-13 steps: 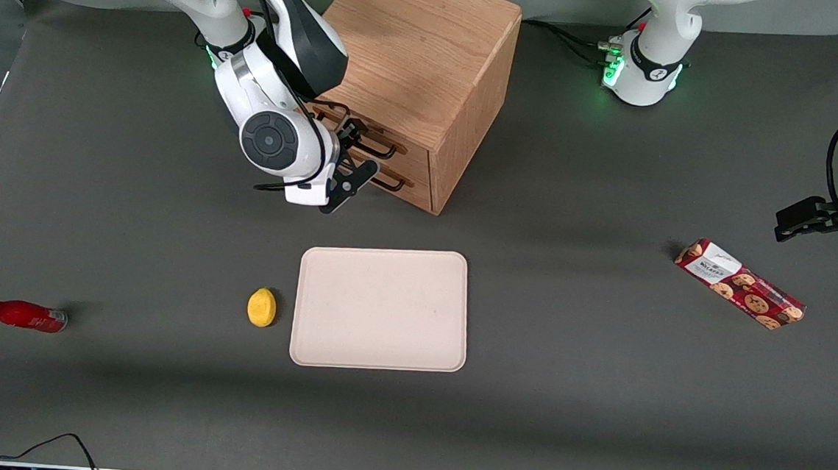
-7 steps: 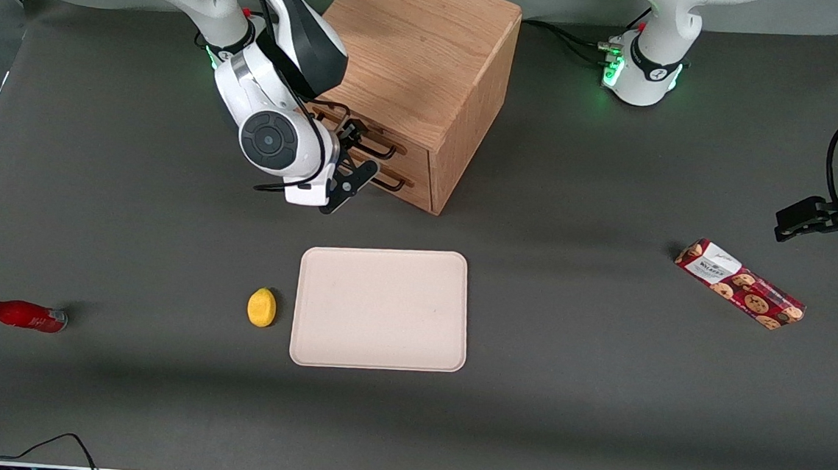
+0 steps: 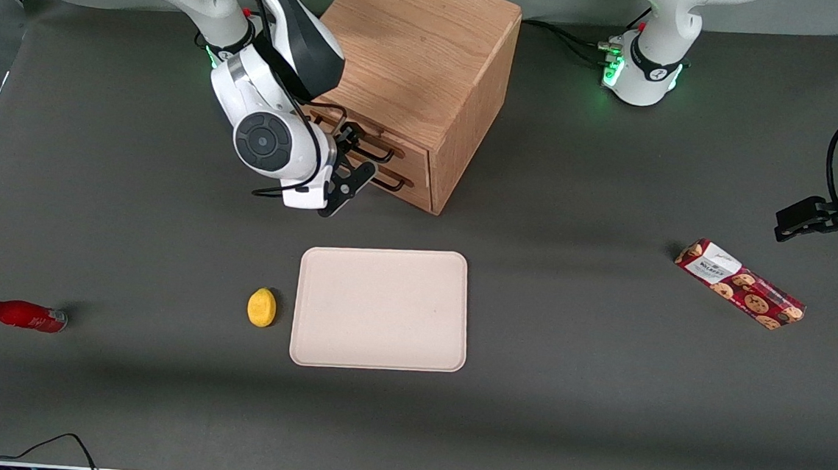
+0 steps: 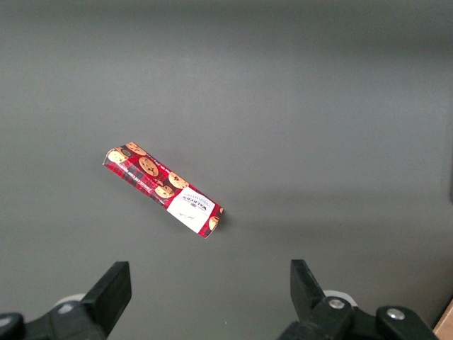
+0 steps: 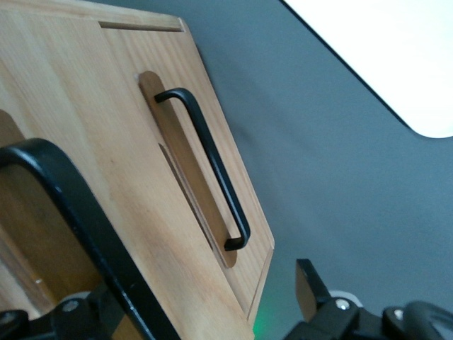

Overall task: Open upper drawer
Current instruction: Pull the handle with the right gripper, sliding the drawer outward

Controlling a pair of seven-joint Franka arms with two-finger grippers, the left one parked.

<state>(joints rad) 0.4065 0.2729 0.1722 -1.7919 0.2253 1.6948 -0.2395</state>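
1. Now the right arm is reaching down in front of the cabinet [image 3: 416, 65], its gripper [image 3: 350, 158] sitting at the upper drawer [image 3: 366, 143].
2. Fingers are spread apart around that drawer's handle [image 5: 85, 234], nothing clamped; the lower drawer [image 5: 205, 177] is sitting just beneath.

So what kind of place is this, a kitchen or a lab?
Likely a robot lab tabletop: a gripper at the upper drawer of a lone wooden cabinet, on a dark mat with scattered props like a tray.
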